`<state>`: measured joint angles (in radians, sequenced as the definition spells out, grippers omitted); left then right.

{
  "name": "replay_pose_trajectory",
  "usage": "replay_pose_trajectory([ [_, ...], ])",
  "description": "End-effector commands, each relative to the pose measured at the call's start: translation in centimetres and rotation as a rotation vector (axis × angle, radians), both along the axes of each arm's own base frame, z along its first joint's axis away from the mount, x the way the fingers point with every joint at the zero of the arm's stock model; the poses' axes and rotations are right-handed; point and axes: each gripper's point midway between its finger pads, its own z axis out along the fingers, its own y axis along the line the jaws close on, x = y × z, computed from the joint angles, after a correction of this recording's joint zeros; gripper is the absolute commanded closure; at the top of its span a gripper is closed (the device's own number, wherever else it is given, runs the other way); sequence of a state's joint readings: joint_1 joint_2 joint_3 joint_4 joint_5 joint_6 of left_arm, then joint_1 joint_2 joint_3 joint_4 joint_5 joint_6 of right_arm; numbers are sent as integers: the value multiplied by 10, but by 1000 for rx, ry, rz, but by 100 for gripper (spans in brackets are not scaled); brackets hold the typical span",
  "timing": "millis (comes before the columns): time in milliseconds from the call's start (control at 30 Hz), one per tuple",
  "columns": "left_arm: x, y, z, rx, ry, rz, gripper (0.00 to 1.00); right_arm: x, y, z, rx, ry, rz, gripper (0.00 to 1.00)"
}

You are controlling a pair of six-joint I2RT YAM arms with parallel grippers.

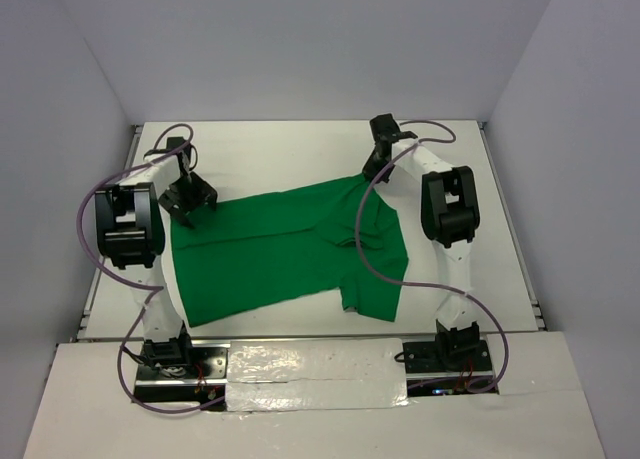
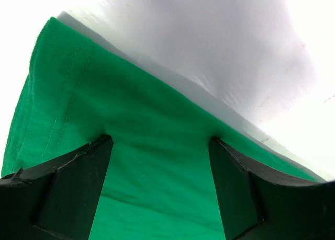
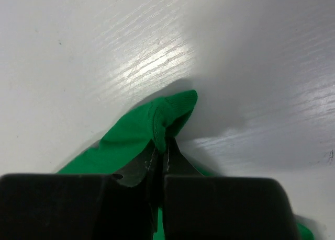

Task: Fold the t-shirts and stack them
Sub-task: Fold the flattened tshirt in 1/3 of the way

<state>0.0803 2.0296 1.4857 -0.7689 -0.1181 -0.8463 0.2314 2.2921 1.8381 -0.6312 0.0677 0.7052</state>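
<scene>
One bright green t-shirt [image 1: 290,254] lies across the white table, partly folded, with a sleeve toward the near right. My left gripper [image 1: 190,201] hovers over the shirt's far left corner; its jaws stand wide apart above the t-shirt [image 2: 157,161], with the hem visible and nothing between them. My right gripper [image 1: 374,169] is down at the shirt's far right corner. In the right wrist view the right gripper [image 3: 163,146] is shut on a bunched, stitched edge of the t-shirt [image 3: 170,112], which pokes out past the fingertips.
The white table [image 1: 270,144] is walled in by pale panels on three sides. Purple cables [image 1: 370,254] from the right arm loop over the shirt's right part. The arm bases [image 1: 170,357] sit on a taped strip at the near edge.
</scene>
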Motion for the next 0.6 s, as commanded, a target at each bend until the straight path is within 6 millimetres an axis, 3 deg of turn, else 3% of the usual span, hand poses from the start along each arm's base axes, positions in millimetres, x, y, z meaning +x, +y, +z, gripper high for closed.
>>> replay_pose_trajectory([
  [0,-10,14,-15,20,64,39,12,8,-12,-11,-61,-10,-126,100],
  [133,15,9,-18,-11,44,37,12,24,-20,-6,-82,-27,-155,100],
  [267,56,4,-17,-53,-3,38,13,52,-22,0,-95,-66,-176,100],
  [567,129,-1,-3,-86,-130,22,13,86,-30,8,-38,-136,-240,100],
])
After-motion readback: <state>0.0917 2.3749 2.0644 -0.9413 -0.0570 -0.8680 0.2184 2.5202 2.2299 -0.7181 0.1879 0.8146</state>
